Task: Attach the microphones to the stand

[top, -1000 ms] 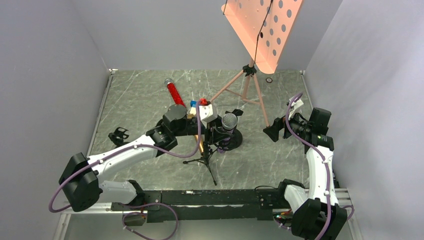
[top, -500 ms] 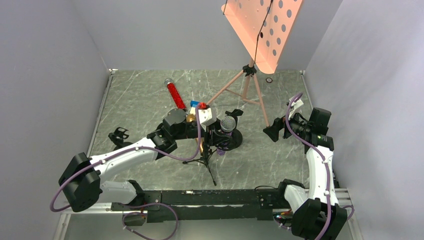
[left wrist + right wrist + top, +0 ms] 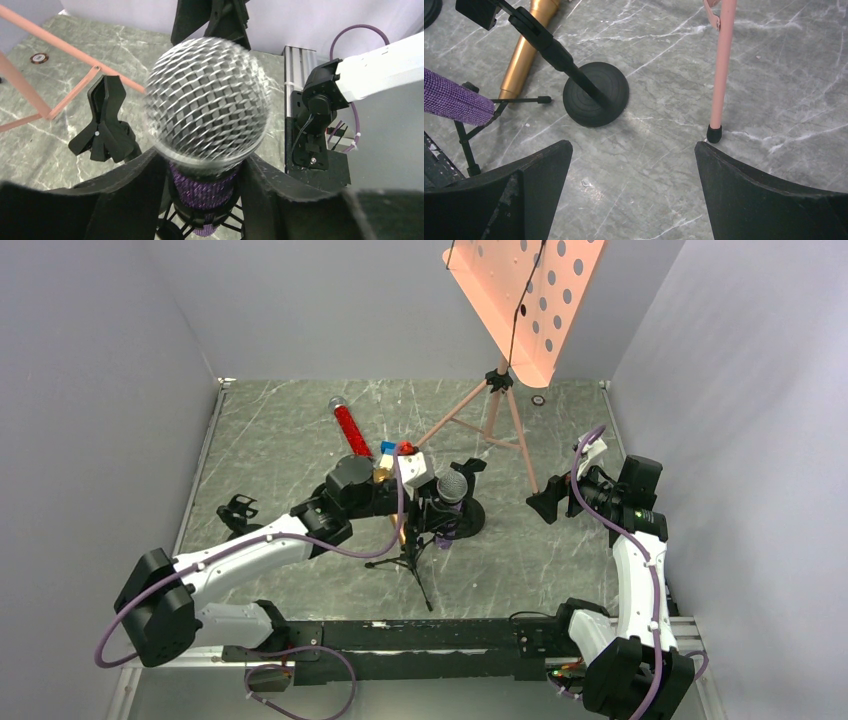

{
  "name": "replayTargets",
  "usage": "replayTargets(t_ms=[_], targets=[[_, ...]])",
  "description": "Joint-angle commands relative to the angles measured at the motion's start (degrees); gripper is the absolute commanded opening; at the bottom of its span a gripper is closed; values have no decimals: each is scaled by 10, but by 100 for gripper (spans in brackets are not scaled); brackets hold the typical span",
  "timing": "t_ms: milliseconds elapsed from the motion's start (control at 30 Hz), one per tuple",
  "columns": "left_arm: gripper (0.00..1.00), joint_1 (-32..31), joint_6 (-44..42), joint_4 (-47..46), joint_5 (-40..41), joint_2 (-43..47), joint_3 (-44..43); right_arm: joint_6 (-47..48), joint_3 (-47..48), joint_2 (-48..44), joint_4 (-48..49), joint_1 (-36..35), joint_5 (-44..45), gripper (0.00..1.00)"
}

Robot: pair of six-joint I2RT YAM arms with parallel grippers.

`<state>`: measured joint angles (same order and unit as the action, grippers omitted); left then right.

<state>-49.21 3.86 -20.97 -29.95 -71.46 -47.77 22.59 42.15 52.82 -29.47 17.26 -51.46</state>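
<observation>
On the grey marble-patterned tabletop [image 3: 280,440], boxed in by pale grey walls [image 3: 330,300], the purple microphone [image 3: 207,115] stands head-up in the black tripod stand [image 3: 405,562] between the left gripper [image 3: 205,165]'s fingers, whether clamped or loose being impossible to tell, while the right gripper [image 3: 633,146] hangs wide open above the surface, where the red microphone [image 3: 351,429] and gold microphone [image 3: 526,50] lie.

The purple mic [image 3: 452,487] is seen at mid-table with its mesh head up, between a small black tripod [image 3: 410,560] and a round black base [image 3: 470,517]. The left gripper [image 3: 438,510] is set at the mic's body; whether the fingers press it cannot be told. A red mic [image 3: 350,427] is laid on the table [image 3: 270,440] further back, a blue-and-white block [image 3: 387,448] near its lower end. A gold mic [image 3: 400,531] is partly hidden. The right gripper [image 3: 546,505] is held well apart, near a leg of the music stand [image 3: 522,300].
</observation>
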Motion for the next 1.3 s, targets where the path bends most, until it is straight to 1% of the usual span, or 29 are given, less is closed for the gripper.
replayTargets(t_ms=[0, 100, 167, 200, 233, 400, 500, 567, 667, 733, 900, 967, 1133, 1200, 1267], targets=[[62, 1, -11, 46, 22, 17, -35, 12, 3, -3, 20, -2, -2, 100], [77, 1, -22, 53, 1, 13, -57, 12, 3, -3, 20, -2, -1, 100], [94, 1, -31, 59, -6, 14, -68, 13, 3, -3, 20, -2, 0, 100], [98, 2, -31, 63, -6, 18, -70, 14, 3, -3, 19, -2, 0, 100], [99, 2, -53, 66, -3, 24, -71, 14, 3, -3, 19, -2, 0, 100], [99, 2, -91, 107, 28, 69, -73, 14, 3, -4, 20, -2, 0, 100], [99, 2, -127, 143, 66, 110, -66, 15, 3, -4, 19, -2, 0, 100], [99, 1, -138, 159, 112, 150, -50, 15, 3, -4, 19, -2, 0, 100], [99, 2, -124, 152, 180, 213, -2, 16, 3, -4, 20, -2, 1, 100], [99, 2, -105, 140, 202, 251, 33, 15, 4, -3, 20, -3, 1, 100], [99, 3, -70, 150, 143, 307, 105, 16, 4, 0, 20, -3, 1, 100], [99, 2, -57, 149, 145, 329, 136, 15, 3, 0, 20, -3, 0, 100], [99, 3, -64, 69, 142, 408, 246, 16, 3, 3, 20, -6, 1, 100], [99, 2, -71, 35, 138, 420, 278, 16, 4, 4, 20, -8, 2, 100], [99, 3, -72, 21, 136, 416, 291, 16, 3, 2, 20, -8, 4, 100]])
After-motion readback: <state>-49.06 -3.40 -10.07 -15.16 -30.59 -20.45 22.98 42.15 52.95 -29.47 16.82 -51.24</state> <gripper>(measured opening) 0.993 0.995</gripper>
